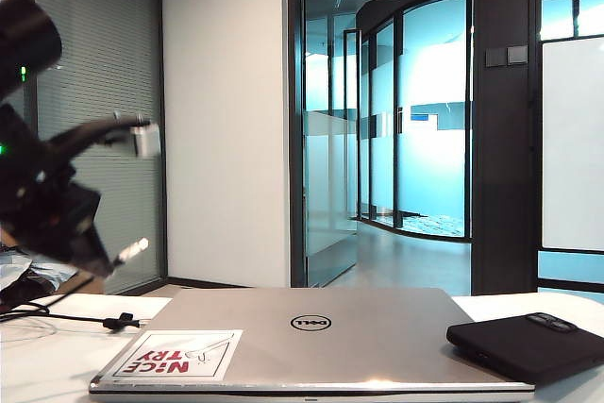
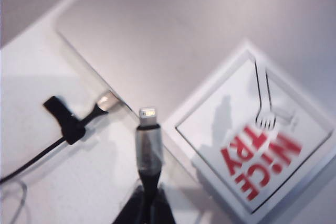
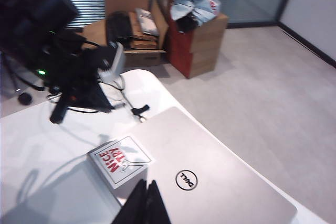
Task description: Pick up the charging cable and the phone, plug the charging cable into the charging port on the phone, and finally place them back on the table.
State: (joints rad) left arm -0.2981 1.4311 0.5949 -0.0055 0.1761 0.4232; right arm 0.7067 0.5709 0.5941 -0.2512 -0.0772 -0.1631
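Tabletop, wide, flat and white [image 1: 38,365], carries everything here. On it lies the closed silver Dell laptop [image 1: 368,327], with a white sticker in red letters [image 1: 175,356] at one corner of its lid. The flat black rectangular phone [image 1: 528,344] rests at the laptop's right side, its camera bump up, partly over the lid's edge. The left gripper [image 2: 144,205] hangs above the table near the sticker corner, its fingers pressed onto the long thin black charging cable [image 2: 146,153], whose silver-white plug tip points away from the fingers. A second metal end with a small black strap knot [image 2: 68,124] lies on the table beside the laptop's edge. The right gripper [image 3: 147,203] hovers over the laptop, fingers pressed together, holding nothing
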